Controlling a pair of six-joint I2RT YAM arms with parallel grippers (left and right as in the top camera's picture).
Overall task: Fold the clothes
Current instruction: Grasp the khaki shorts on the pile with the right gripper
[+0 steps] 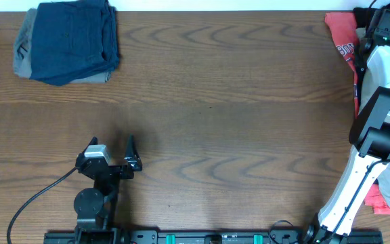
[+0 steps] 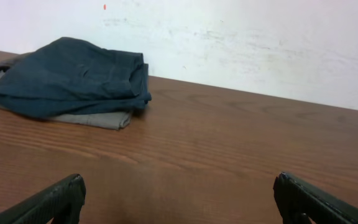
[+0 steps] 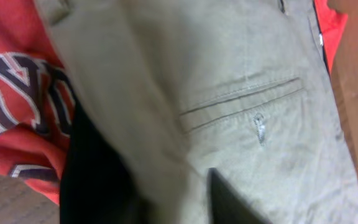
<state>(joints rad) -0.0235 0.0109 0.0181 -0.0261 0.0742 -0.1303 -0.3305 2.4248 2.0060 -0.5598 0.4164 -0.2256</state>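
Hovering at the left, my left gripper gapes wide. Far right, the shorts lie on a red shirt under my right gripper; its grip I cannot tell. Soft, light, floppy: I'd pinch the waistband. The waist seems up-frame, with the length running downward.

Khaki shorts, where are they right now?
In the right wrist view, the khaki shorts lie over the red printed shirt, at the table's right edge.
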